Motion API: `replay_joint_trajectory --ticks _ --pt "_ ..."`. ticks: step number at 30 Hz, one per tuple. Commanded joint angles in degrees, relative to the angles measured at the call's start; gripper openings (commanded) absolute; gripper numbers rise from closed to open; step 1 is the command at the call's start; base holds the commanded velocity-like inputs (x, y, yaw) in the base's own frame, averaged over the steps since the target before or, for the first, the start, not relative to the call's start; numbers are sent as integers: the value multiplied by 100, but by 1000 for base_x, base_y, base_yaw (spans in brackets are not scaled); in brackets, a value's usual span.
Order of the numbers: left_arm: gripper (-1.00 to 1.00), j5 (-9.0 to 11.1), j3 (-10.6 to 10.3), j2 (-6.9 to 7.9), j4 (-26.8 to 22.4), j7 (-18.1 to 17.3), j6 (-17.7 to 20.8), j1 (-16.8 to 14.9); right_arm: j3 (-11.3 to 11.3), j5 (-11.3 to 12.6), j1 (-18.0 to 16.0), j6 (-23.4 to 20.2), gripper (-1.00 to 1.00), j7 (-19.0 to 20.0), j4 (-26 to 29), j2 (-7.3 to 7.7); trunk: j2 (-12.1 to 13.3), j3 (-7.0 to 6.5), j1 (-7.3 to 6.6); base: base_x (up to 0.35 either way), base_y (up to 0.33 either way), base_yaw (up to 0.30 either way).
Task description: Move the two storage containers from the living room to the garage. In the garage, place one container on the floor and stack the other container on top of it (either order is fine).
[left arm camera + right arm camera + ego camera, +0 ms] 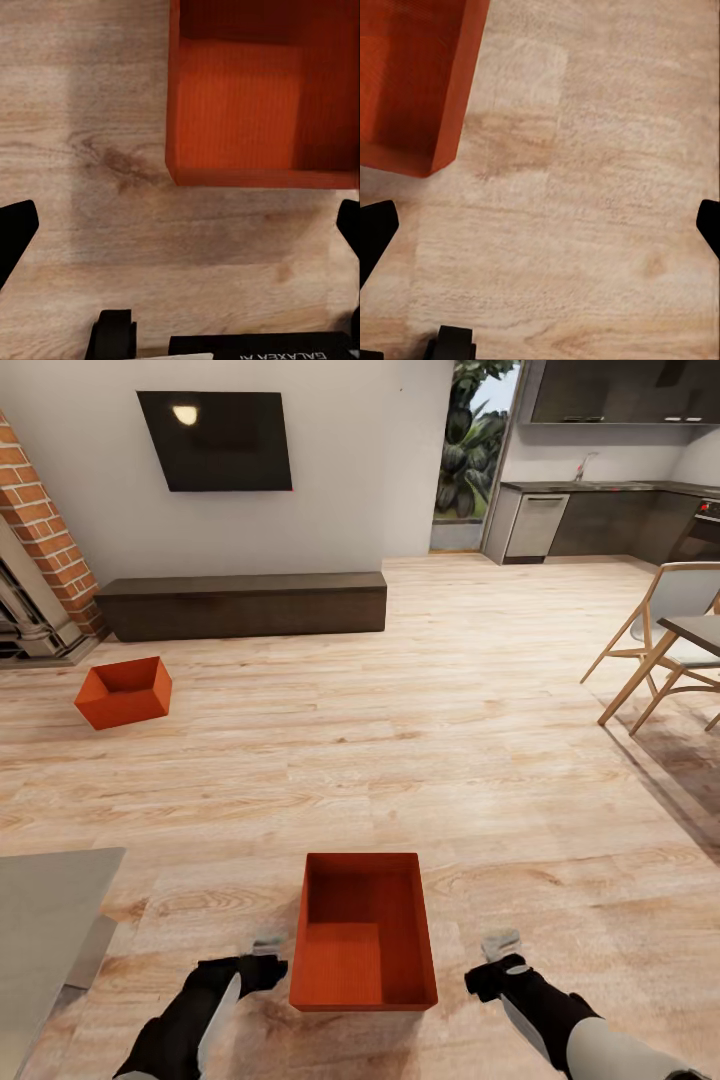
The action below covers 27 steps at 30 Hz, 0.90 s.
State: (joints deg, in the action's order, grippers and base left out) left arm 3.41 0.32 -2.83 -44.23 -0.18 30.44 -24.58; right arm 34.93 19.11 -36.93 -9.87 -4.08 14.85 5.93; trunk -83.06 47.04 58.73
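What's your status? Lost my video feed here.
Left gripper and right gripper open, empty, flanking near container. Second container by the fireplace. Both on living-room wood floor. Nothing blocking.

Light wood-plank flooring (400, 740) is carrying everything here. One orange-red storage container (364, 932) is sitting open side up on the planks at the near edge of the flooring, its long sides running away toward the far wall. The second container (124, 692) is resting on the flooring well apart from it, toward the far left corner, just before the long low dark cabinet (243, 604), which is standing against the far wall.
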Motion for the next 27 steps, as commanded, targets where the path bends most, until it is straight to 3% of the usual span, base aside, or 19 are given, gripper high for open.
replay_joint_trajectory --ticks 1,4,7,10,15,20,23,27 --pt "100 31 4 -35 41 1 82 -144 39 60 -88 -58 100 -111 19 -9 -2 5 0 0 0 0" --pt "100 17 3 -169 338 5 147 -601 21 117 -351 -89 100 -345 18 -125 -2 5 0 0 0 0" --pt "100 6 5 -284 873 25 36 -1115 16 595 -585 -34 100 -999 18 -407 -2 5 0 0 0 0" --pt "100 -44 -6 -418 1104 93 -238 -1299 15 851 -650 265 100 -1411 8 -724 -2 5 0 0 0 0" --pt "100 -138 -47 -589 1356 119 -322 -1417 10 1136 -726 494 100 -1745 -77 -1145 -2 5 0 0 0 0" --pt "100 -343 -54 -667 1630 256 -346 -1551 13 1556 -868 508 100 -1865 -165 -1259 -2 5 0 0 0 0" --pt "100 -335 -50 -685 1752 489 -353 -1734 14 1638 -952 495 100 -1888 -246 -1311 -2 5 0 0 0 0" --pt "100 -326 -50 -689 1779 550 -354 -1779 14 1653 -994 495 100 -1893 -305 -1326 -2 5 0 0 0 0"
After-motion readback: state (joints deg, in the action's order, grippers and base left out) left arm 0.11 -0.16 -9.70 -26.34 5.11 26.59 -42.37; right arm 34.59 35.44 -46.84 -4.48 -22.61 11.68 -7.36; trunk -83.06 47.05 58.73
